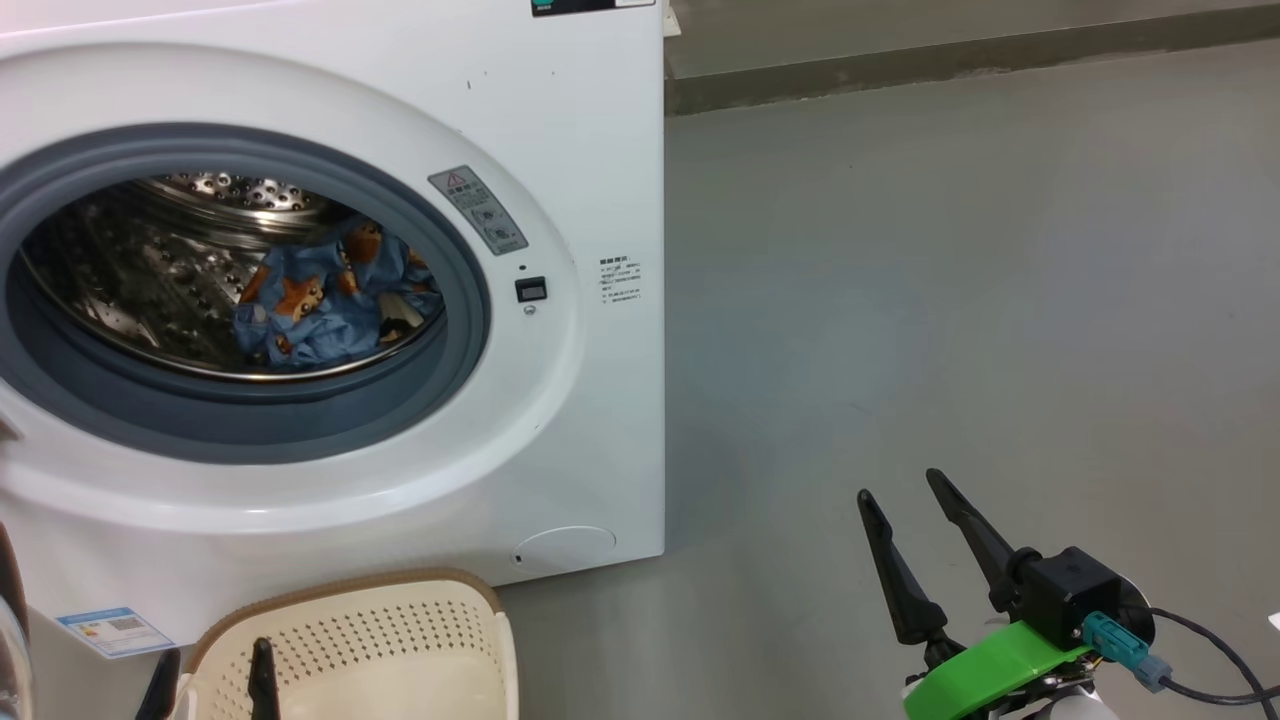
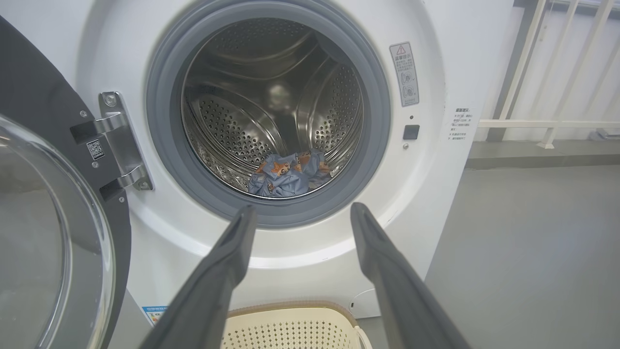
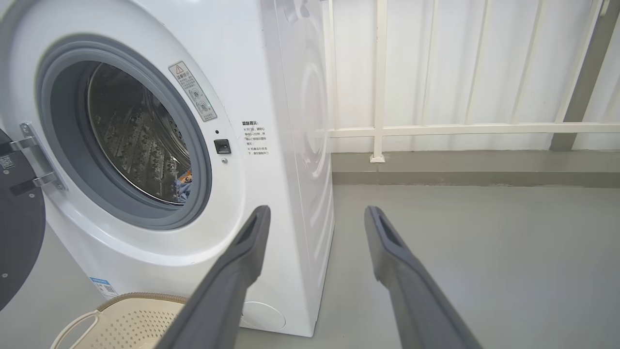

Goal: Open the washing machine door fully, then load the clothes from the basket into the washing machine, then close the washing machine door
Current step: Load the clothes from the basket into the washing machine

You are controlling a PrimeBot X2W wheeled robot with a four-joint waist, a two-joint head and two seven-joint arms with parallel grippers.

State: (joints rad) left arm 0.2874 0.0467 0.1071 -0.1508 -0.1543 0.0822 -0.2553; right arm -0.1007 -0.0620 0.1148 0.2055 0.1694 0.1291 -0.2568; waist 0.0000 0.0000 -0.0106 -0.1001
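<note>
The white washing machine (image 1: 580,400) stands with its drum mouth uncovered. Its door (image 2: 43,232) is swung wide to the left on its hinge, the glass bowl facing me. Light-blue bear-print clothes (image 1: 320,300) lie at the bottom of the steel drum, also visible as clothes (image 2: 288,175) from the left wrist. The cream basket (image 1: 400,625) sits on the floor before the machine, and the part of its inside that shows is bare. My left gripper (image 1: 212,668) hovers open over the basket, pointing at the drum (image 2: 302,208). My right gripper (image 1: 900,487) is open and empty over the floor to the machine's right (image 3: 317,209).
Grey floor (image 1: 950,300) stretches to the right of the machine. A low kerb (image 1: 950,70) and a white railing (image 3: 382,131) run behind it. A blue label sticker (image 1: 115,630) and a round filter cap (image 1: 565,548) sit low on the machine's front.
</note>
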